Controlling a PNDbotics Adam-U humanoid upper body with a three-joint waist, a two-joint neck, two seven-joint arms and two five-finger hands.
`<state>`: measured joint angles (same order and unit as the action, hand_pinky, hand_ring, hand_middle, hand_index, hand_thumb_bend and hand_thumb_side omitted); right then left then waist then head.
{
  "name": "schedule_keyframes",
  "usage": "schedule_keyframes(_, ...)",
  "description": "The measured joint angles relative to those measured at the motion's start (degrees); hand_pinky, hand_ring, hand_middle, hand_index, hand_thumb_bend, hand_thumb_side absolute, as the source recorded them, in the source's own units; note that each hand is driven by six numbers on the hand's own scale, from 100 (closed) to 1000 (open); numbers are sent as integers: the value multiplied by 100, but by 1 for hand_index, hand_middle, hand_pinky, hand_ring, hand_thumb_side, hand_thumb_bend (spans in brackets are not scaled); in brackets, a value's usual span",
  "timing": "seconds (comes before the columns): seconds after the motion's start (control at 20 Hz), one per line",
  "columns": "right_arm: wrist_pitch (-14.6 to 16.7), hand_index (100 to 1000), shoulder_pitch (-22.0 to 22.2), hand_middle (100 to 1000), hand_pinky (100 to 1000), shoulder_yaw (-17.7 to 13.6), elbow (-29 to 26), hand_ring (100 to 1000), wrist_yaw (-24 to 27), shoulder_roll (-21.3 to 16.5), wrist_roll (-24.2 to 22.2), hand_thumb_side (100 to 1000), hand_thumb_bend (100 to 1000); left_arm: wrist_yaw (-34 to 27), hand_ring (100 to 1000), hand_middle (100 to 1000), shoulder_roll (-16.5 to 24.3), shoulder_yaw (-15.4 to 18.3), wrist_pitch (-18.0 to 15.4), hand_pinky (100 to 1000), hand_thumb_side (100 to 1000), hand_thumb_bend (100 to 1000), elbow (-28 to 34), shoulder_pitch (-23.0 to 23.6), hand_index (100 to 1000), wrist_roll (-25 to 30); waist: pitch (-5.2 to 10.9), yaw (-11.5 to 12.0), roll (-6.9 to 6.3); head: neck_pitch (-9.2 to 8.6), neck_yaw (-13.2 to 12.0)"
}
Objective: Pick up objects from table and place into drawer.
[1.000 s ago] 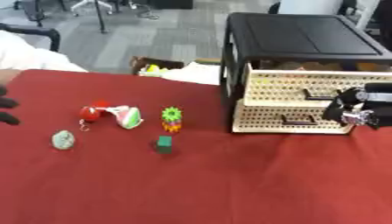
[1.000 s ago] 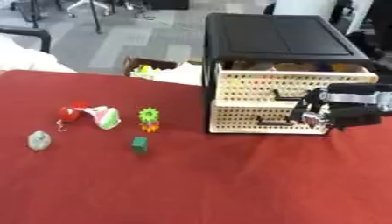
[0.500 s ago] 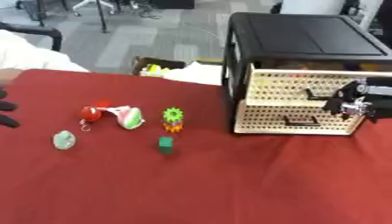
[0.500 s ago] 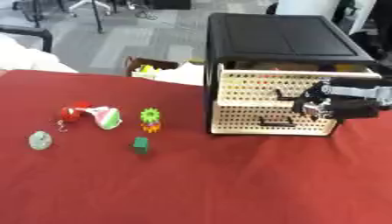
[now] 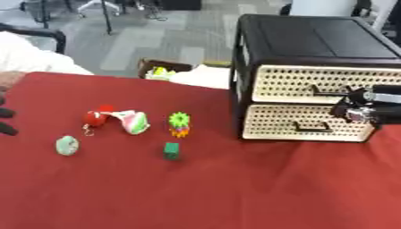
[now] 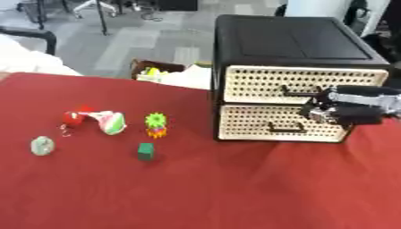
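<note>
Right robot hand (image 6: 338, 110): mine, at the drawer unit's (image 6: 301, 76) front by the upper drawer handle (image 6: 301, 93); finger state, I cannot tell. Left robot hand (image 5: 5, 120): left edge. Desk (image 6: 196, 188), left: red-and-green toy (image 6: 95, 120), gear (image 6: 156, 125), green block (image 6: 146, 151), pale lump (image 6: 41, 146).

Toys (image 5: 133, 121) lie left of the drawer unit (image 5: 309, 89).
</note>
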<state>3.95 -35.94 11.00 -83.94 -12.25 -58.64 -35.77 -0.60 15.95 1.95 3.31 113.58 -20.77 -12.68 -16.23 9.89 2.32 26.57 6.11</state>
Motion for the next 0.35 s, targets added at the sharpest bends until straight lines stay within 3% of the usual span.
schedule_keyframes(0.35, 77, 793, 152, 728, 331, 64, -40, 653, -91, -8, -201, 1000, 100, 14, 564, 565, 0, 0, -14, 447, 978, 100, 0, 2, 829, 14, -1, -31, 1, 7, -17)
